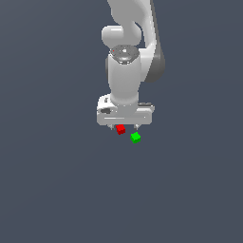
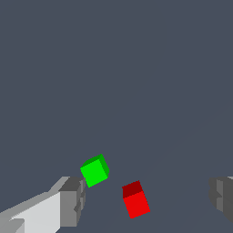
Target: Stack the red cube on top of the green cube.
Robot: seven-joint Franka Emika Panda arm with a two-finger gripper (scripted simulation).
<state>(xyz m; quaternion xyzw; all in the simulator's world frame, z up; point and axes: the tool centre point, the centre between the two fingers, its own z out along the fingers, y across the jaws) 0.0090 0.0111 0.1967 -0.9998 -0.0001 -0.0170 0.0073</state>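
**benchrat:** Fingertips sat closest to the wrist lens, one grey pad at each side of the frame and a wide gap between them, so the gripper was spread open and carrying nothing. The red cube lay in that gap, closer to the pad on the green cube's side than to the other one. The green cube was just beside the red cube, apart from it, and right up against the edge of that near pad in the wrist view.

**simfan_42:** So what was the worry?

**benchrat:** Crowding, mostly. My read: with the green cube that near the red cube, a finger coming down could have clipped it and shoved it off its spot. And since the red cube sat off centre and turned a bit relative to the pads, closing might have pushed or twisted it before gripping.

**simfan_42:** Did the exterior view help?

**benchrat:** Sort of. It showed the gripper low over the red cube, with the green cube just beside the red one. Couldn't tell how much height was left, so hitting the floor was a guess too.
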